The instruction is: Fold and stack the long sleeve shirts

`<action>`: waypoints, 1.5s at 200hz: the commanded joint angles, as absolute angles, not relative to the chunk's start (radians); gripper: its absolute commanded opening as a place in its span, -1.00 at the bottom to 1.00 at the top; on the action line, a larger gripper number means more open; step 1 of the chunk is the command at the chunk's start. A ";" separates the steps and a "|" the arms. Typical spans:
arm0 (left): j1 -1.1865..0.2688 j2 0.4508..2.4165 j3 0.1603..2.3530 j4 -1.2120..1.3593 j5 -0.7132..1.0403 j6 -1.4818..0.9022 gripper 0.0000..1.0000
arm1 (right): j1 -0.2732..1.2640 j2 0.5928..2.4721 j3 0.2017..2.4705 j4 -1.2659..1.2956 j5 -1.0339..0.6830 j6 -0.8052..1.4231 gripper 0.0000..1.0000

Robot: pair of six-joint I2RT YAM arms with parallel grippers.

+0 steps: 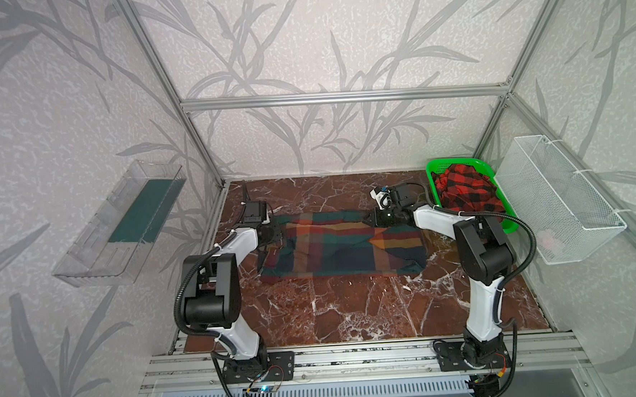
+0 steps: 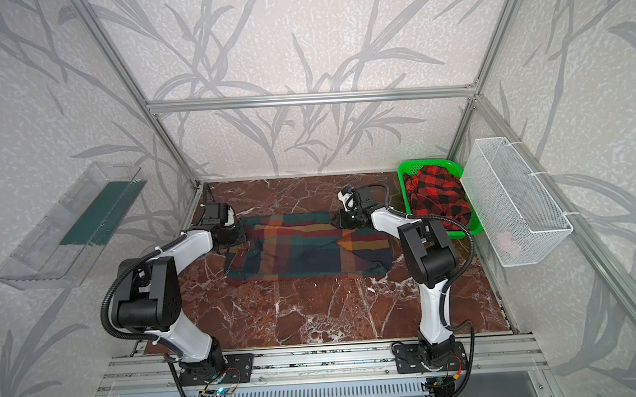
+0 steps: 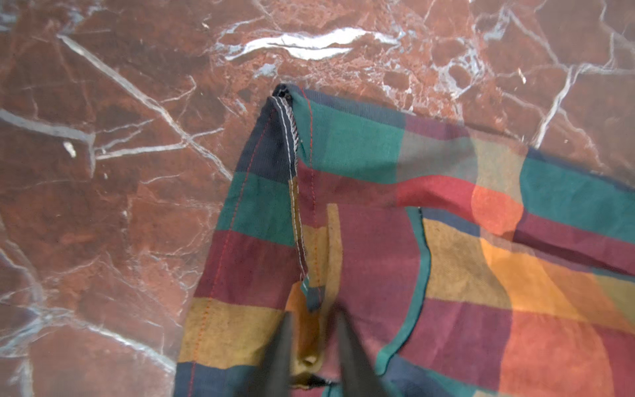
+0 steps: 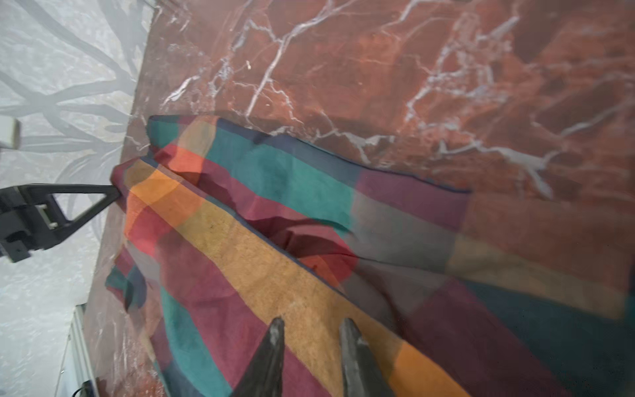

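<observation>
Left gripper (image 1: 278,236) sits at the left edge of the big-block plaid shirt (image 1: 341,246). Its wrist view shows the jaws parted, released, with a small hump of yellow cloth in the gap. The shirt lies spread mid-table, with a corner turned over on its right side. Right gripper (image 1: 367,219) is over the shirt's far right corner, jaws apart above an orange stripe, nothing clamped. Further right, the red-and-black checked shirt (image 1: 465,193) is heaped in the green basket (image 1: 452,161). It's all on a red-brown marble table (image 1: 352,309), inside leaf-patterned walls (image 1: 300,39). There's a clear tray (image 1: 120,224) on the left wall and a white wire basket (image 1: 559,201) on the right.
</observation>
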State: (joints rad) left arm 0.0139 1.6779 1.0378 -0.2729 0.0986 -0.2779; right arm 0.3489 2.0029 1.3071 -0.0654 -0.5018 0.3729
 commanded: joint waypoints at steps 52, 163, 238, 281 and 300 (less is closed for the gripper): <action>0.018 1.501 1.010 -0.256 0.142 -0.379 0.48 | 0.318 2.076 1.381 -0.032 -0.471 0.363 -0.41; -0.144 1.807 1.286 -0.486 0.110 -0.505 0.98 | 0.337 1.784 1.232 -0.078 -0.292 0.348 -0.41; -0.132 2.030 1.395 -0.682 0.027 -0.548 0.98 | 0.297 1.973 1.152 0.009 -0.331 0.525 -0.46; -0.132 2.027 1.356 -0.764 0.027 -0.631 0.98 | 0.280 2.052 1.212 -0.044 -0.272 0.529 -0.43; -0.136 1.961 1.249 -0.724 0.064 -0.689 0.98 | 0.265 2.098 1.275 -0.084 -0.264 0.520 -0.42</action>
State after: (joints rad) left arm -0.1364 1.9961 1.3766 -0.6491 0.0299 -0.5838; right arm 0.2848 2.0281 1.2125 -0.0048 -0.3126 0.5148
